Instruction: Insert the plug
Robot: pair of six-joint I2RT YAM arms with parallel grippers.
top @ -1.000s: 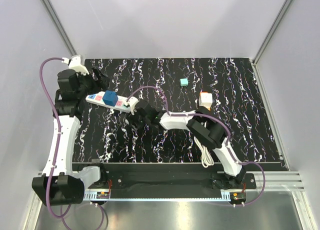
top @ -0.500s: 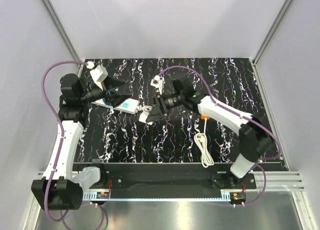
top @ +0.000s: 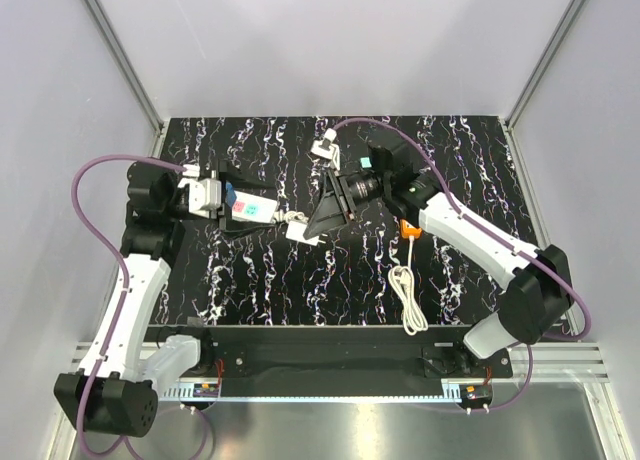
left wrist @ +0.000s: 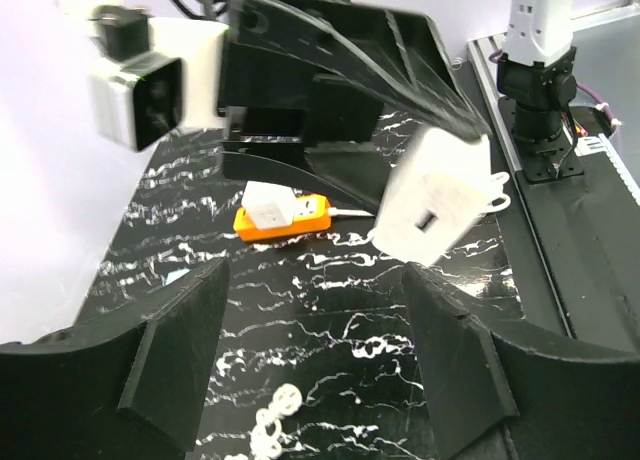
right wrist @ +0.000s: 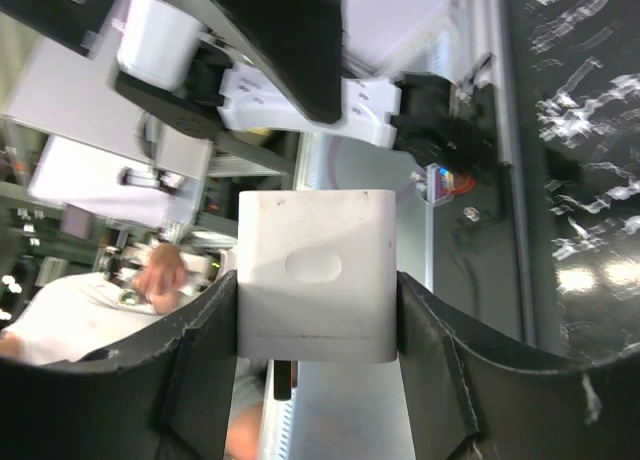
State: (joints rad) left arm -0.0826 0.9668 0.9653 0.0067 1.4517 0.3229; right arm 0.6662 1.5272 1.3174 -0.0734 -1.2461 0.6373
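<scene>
The plug [left wrist: 435, 195], a white block with a small slot on its face, is pinched tilted between the two black fingers of the right gripper [right wrist: 318, 310]. In the top view it hangs over the middle of the table, a little toward 9 o'clock. The black, white-veined table [top: 300, 280] fills the floor of the cell. The right arm [top: 480, 240] rises from its base at 5 o'clock and reaches across toward 10 o'clock, ending at the plug. The left arm [top: 135, 290] climbs along the 9 o'clock edge and turns its wrist toward 3 o'clock. The left gripper [left wrist: 315, 290] is spread wide, with nothing held between its fingers, and it faces the held plug. A white strip with coloured buttons [top: 255, 210] lies at 10 o'clock of the plug, just beside the left gripper's end; contact there cannot be told. A white cable [top: 405, 300] runs toward 6 o'clock from the orange power strip [left wrist: 305, 215], which lies on the table at 3 o'clock of the plug, apart from it. A small white cube [left wrist: 266, 202] sits on one end of that orange strip. A tiny teal cube [top: 365, 162] shows at 1 o'clock of the plug, close beside the right arm's wrist.
</scene>
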